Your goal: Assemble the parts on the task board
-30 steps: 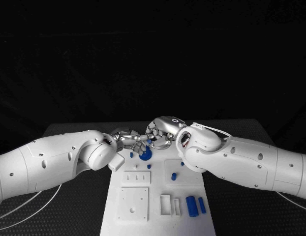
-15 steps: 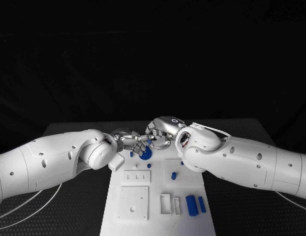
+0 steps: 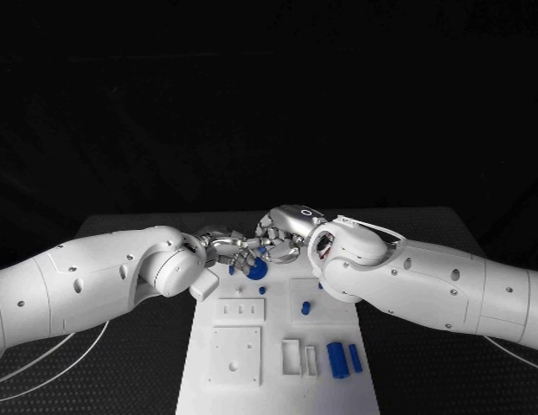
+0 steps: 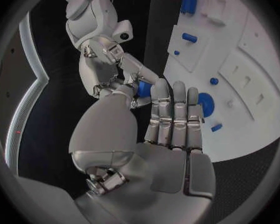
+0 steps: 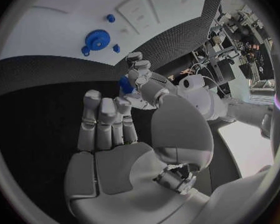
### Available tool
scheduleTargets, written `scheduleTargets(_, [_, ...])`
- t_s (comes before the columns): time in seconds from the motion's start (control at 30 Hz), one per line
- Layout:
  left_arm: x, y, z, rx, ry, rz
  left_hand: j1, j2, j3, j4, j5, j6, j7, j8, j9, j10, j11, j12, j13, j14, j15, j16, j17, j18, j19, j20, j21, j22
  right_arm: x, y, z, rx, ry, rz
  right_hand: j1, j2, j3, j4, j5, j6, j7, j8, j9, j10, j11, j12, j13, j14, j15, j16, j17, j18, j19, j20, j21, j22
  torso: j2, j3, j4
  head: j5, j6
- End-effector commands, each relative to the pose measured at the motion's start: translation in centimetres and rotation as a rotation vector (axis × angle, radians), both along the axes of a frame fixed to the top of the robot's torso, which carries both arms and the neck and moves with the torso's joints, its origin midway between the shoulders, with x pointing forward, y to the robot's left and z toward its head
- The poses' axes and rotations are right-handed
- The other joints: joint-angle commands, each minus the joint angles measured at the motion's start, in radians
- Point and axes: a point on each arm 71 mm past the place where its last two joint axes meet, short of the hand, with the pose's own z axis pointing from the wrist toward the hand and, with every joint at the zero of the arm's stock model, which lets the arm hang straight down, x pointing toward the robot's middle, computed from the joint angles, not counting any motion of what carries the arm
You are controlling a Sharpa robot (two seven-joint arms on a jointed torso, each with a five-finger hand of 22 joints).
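Both hands are meeting above the far end of the board (image 3: 275, 363). The left hand (image 4: 174, 134) is holding its fingers straight and together; the right hand (image 5: 109, 129) is curling its own toward a small blue part (image 4: 144, 88) between the fingertips — which hand is gripping it, I cannot tell. The gear (image 3: 257, 271) is lying on the board just below them. The transfer should be going slowly, so the part is not dropping.

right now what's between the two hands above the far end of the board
A small blue part sits between the fingertips of the left hand and the right hand, clearest in the left wrist view. Which hand grips it is unclear.
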Motion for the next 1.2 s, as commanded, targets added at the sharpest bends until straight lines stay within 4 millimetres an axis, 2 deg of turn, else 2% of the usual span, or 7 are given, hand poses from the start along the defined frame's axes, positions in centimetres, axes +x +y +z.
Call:
scheduleTargets(0.03, [-0.34,-0.91,0.27,-0.04,0.006,-0.042,0.01,0.03,0.002,-0.02,0.021,0.002,-0.008,0.008,-0.006,0.002,-0.008,0.007,-0.006,-0.001,-0.005,0.011,-0.004,-0.015,-0.012,-0.016,0.008,0.021,0.01,0.0,-0.28,-0.023,0.003,0.003,-0.001,0.007,0.008,-0.001,0.0,0.092,0.047,0.006,0.009,0.007,0.001,-0.002,-0.001,0.009,0.0,-0.005,-0.002,-0.001,0.005,-0.003,-0.002,0.006,0.0,-0.0002,0.0002,0.0,-0.003])
scheduleTargets(0.23, [-0.37,-0.98,0.27,-0.048,0.007,-0.048,-0.004,0.057,0.026,-0.117,0.123,0.002,-0.008,0.015,-0.032,0.002,-0.007,0.014,-0.028,-0.008,-0.003,0.024,-0.024,-0.015,-0.022,-0.011,0.011,0.019,0.03,0.02,-0.4,-0.027,0.007,0.003,-0.001,0.007,0.009,-0.001,0.0,0.092,0.047,0.006,0.009,0.007,0.001,-0.003,-0.001,0.009,-0.001,-0.005,-0.002,-0.001,0.005,-0.004,-0.002,0.006,0.0,-0.0006,0.0009,0.001,-0.005])
scheduleTargets(0.3, [-0.37,-1.01,0.27,-0.049,0.008,-0.047,-0.08,0.07,0.083,-0.223,0.155,0.002,-0.008,0.027,-0.047,0.003,-0.007,0.023,-0.042,-0.009,-0.003,0.037,-0.038,-0.015,-0.022,-0.008,0.013,0.018,0.04,0.06,-0.44,-0.028,0.008,0.003,-0.001,0.007,0.009,-0.001,0.0,0.092,0.047,0.006,0.009,0.007,0.001,-0.003,-0.001,0.009,-0.001,-0.005,-0.002,-0.001,0.005,-0.004,-0.002,0.006,0.0,-0.0006,0.0004,0.001,-0.006])
scheduleTargets(0.4, [-0.36,-1.0,0.26,-0.048,0.008,-0.045,-0.237,0.075,0.301,-0.409,0.13,0.005,-0.01,0.05,-0.062,0.008,-0.006,0.039,-0.06,-0.008,-0.003,0.055,-0.057,-0.015,-0.018,-0.003,0.025,0.023,0.02,0.1,-0.51,-0.029,0.009,0.003,-0.001,0.007,0.009,-0.001,0.0,0.092,0.047,0.006,0.009,0.007,0.001,-0.003,-0.001,0.009,-0.001,-0.005,-0.002,-0.001,0.005,-0.004,-0.002,0.006,0.0,-0.0005,0.0001,0.001,-0.007])
scheduleTargets(0.47, [-0.36,-0.99,0.25,-0.048,0.009,-0.047,-0.269,0.094,0.356,-0.466,0.134,0.015,-0.015,0.063,-0.063,0.015,-0.008,0.047,-0.064,-0.003,-0.006,0.065,-0.061,-0.015,-0.017,-0.004,0.034,0.022,0.03,0.12,-0.54,-0.03,0.011,0.004,-0.001,0.007,0.009,-0.001,0.0,0.092,0.047,0.006,0.009,0.007,0.001,-0.003,-0.001,0.009,-0.001,-0.005,-0.002,-0.001,0.005,-0.004,-0.002,0.006,0.0,-0.0005,0.0001,0.001,-0.007])
scheduleTargets(0.63, [-0.33,-0.94,0.25,-0.047,0.008,-0.043,-0.306,0.106,0.43,-0.515,0.13,0.021,-0.019,0.077,-0.066,0.023,-0.01,0.056,-0.072,-0.001,-0.008,0.079,-0.068,-0.015,-0.02,-0.003,0.049,0.022,0.05,0.1,-0.59,-0.032,0.012,0.004,-0.001,0.007,0.01,-0.002,0.0,0.092,0.047,0.006,0.01,0.007,0.001,-0.003,-0.001,0.009,-0.001,-0.005,-0.002,-0.001,0.005,-0.004,-0.002,0.006,0.0,-0.0007,0.0002,0.0,-0.008])
scheduleTargets(1.2, [-0.22,-0.81,0.29,-0.049,-0.001,-0.026,-0.308,0.108,0.456,-0.523,0.096,0.019,-0.018,0.079,-0.072,0.024,-0.011,0.056,-0.082,-0.007,-0.007,0.086,-0.076,-0.015,-0.028,-0.004,0.066,0.023,-0.02,0.06,-0.73,-0.02,0.033,0.004,-0.003,0.005,0.011,-0.002,0.0,0.092,0.047,0.006,0.01,0.008,0.001,-0.004,-0.001,0.01,-0.001,-0.006,-0.003,-0.001,0.005,-0.004,-0.003,0.006,0.0,0.0,0.0005,0.0,-0.008])
